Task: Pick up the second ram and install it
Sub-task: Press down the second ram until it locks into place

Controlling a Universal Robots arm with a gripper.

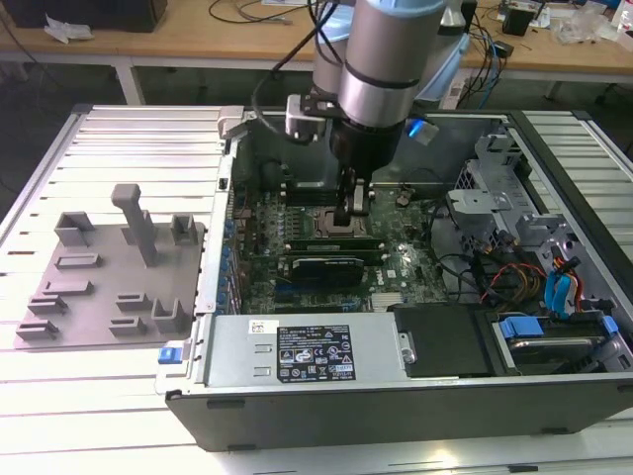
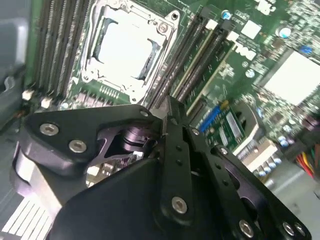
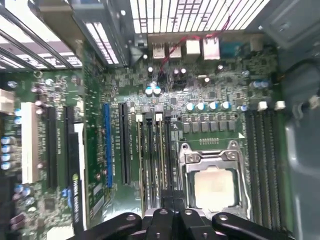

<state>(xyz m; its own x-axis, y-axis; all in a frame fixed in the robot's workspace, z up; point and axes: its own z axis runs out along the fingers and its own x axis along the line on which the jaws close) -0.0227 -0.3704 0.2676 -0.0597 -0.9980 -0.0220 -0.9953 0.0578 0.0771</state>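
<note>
My arm (image 1: 381, 59) is a silver-grey cylinder with a pale blue joint cap and a small blue light at the wrist. A black cable runs beside it. My gripper (image 2: 167, 112) consists of matt black linkage plates fastened with round silver screws at each pivot.

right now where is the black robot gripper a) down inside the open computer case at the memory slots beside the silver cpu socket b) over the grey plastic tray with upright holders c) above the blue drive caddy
a, in the exterior view the black gripper reaches down into the open computer case, at the memory slots beside the silver CPU socket.
</note>
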